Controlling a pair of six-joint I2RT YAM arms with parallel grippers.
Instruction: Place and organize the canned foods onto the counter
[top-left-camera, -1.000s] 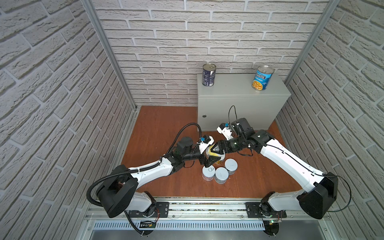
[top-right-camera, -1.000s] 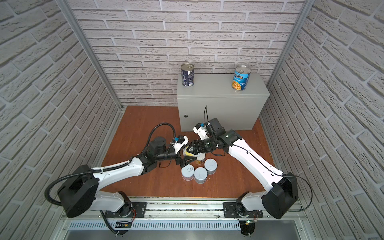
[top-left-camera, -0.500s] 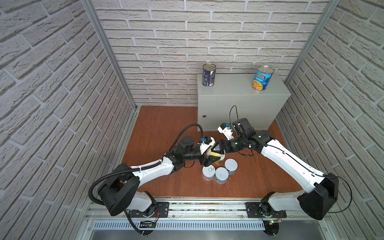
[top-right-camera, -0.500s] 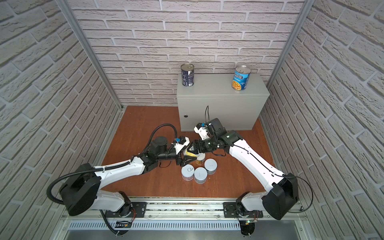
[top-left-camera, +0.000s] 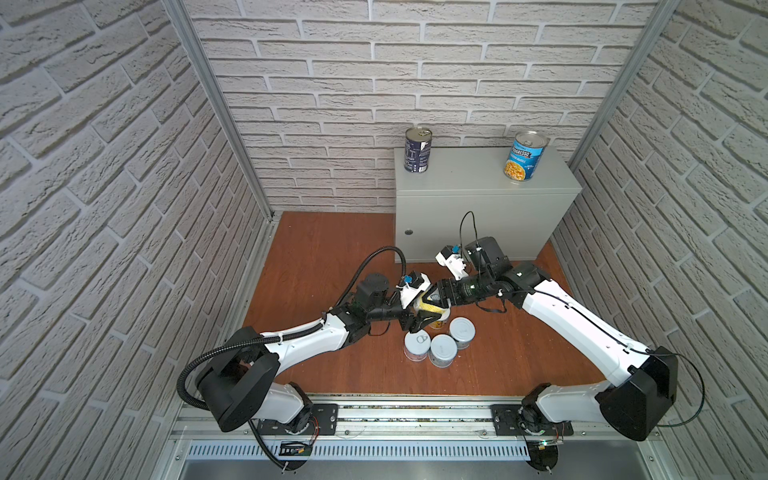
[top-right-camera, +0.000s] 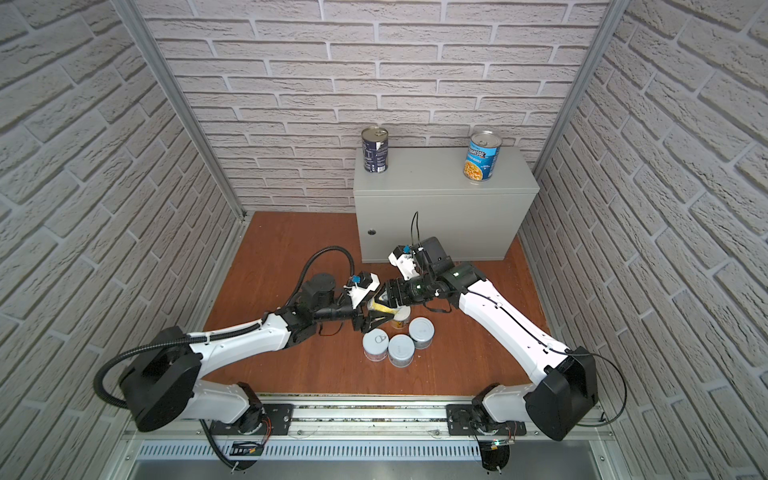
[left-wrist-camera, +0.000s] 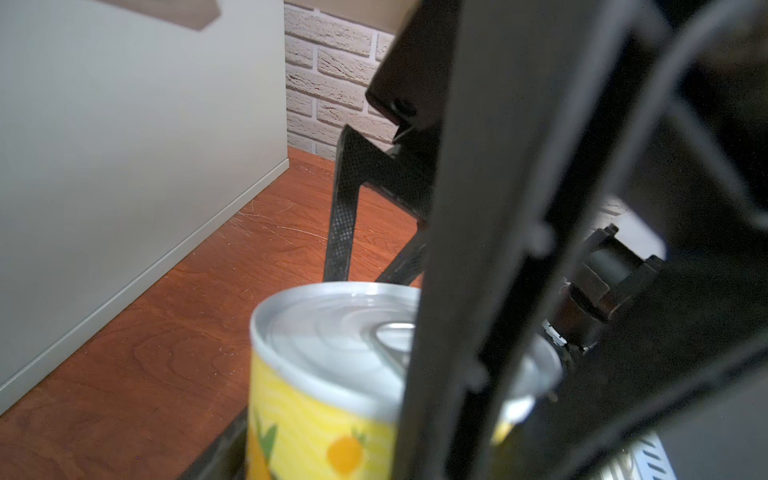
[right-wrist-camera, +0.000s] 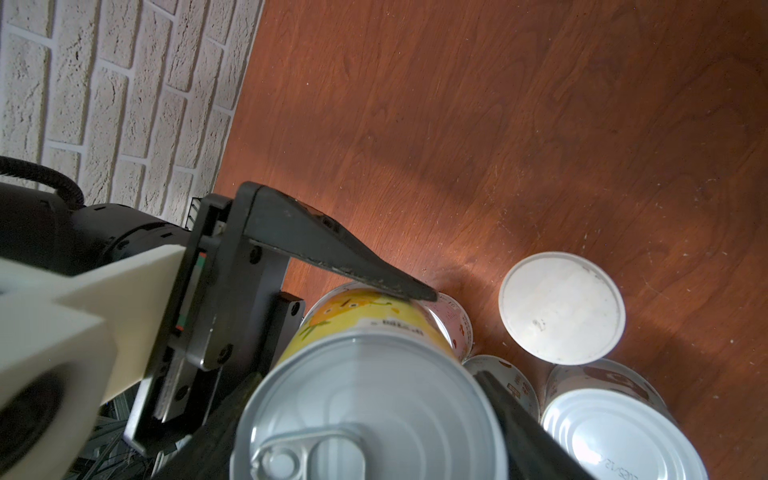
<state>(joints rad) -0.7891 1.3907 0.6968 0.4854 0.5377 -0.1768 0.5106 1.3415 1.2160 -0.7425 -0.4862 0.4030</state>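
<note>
White brick walls close in a reddish wooden floor, and a grey box-shaped table stands against the back wall. Both tools meet low over the floor, in front of the table, on one yellow can. The right tool grips that can by its sides (the pull-tab lid faces its wrist camera), holding it tilted and clear of the floor. The left tool comes in from the opposite side and is clamped on the same can. In the right wrist view one of its fingers lies flat on the yellow label, while the other is hidden behind the can. Directly under the two tools sits a short can with a yellow-orange label. Three more short cans stand upright in a tight cluster just beside it, on the side of the tools toward the arm bases. Well beyond the tools, on the table top, stand a navy can at the left rear corner and a blue Progresso can near the right rear corner, well apart from each other.
</note>
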